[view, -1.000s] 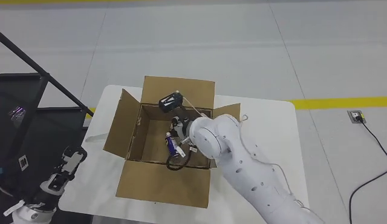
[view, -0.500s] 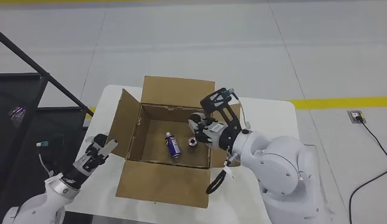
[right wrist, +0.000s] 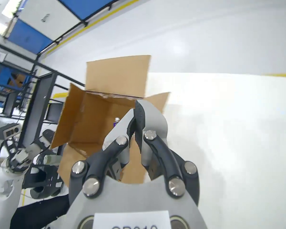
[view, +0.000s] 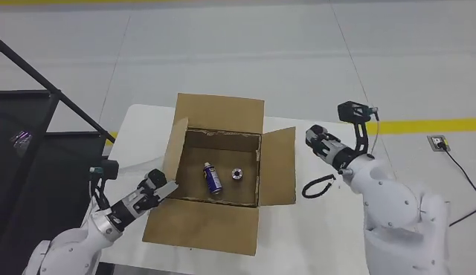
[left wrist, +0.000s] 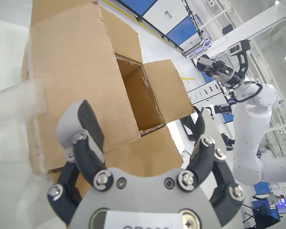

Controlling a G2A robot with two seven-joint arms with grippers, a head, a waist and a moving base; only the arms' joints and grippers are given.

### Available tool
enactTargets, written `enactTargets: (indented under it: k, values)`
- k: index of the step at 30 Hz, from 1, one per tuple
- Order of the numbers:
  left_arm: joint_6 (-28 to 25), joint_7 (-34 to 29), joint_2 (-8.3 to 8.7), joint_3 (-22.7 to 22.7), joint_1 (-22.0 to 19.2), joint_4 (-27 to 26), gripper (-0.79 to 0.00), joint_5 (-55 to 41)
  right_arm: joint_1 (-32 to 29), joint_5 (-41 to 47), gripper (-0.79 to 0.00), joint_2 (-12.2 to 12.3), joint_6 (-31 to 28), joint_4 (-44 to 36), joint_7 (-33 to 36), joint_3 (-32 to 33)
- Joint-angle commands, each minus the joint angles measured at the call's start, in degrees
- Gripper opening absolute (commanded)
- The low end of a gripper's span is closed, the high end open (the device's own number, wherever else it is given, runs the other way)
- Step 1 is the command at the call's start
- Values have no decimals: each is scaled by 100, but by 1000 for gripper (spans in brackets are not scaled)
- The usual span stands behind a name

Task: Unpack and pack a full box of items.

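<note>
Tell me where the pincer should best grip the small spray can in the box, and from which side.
The spray can lies on its side on the box floor, apart from the walls and the small ring, so both long sides look free. Probably grip its body near the middle, coming straight down through the open top.

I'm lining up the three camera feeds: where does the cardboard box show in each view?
Top view: cardboard box, flaps open, mid-picture on the white table.
Left wrist view: cardboard box directly beyond the open left gripper, seen from its side.
Right wrist view: cardboard box beyond the shut right gripper, its inside showing.
Shared landmark: the white table under the box.
</note>
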Motion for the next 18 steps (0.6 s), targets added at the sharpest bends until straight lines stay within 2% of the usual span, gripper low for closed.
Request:
enactTargets:
  k: [1,4,8,18]
  values:
    - [53,-52,5,99,-70,59,0,41,117,-406,-785,32,285,365,175,51]
    - [135,-79,8,228,-159,175,0,93,390,-294,-785,55,338,971,588,20]
    - [218,-113,13,371,-280,368,0,129,693,95,-785,80,67,1563,953,-84]
    - [239,-64,31,480,-366,571,0,18,948,1882,-785,104,-887,1705,1389,-416]
